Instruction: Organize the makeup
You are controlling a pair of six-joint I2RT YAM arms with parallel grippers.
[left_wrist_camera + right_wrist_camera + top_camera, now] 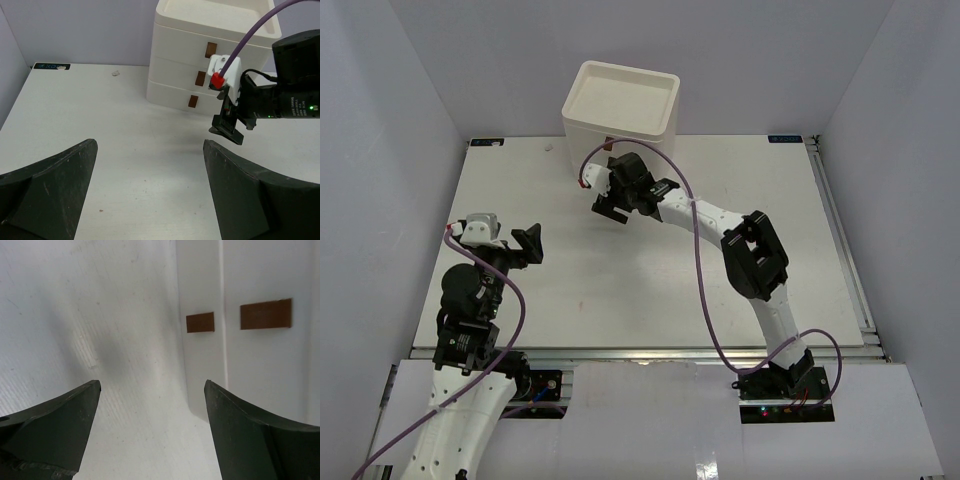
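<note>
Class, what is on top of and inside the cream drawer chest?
The recessed top of the cream plastic drawer chest shows nothing lying in it. Its three drawers, each with brown tab handles, are shut, so whatever is inside is hidden.

Counter (620,290): white, matte, lightly scuffed. A cream drawer chest (620,105) stands on it at the far edge, near the middle, with three drawers whose brown tabs face me. A small white scrap (115,73) lies near the far edge, a short way left of the chest.
</note>
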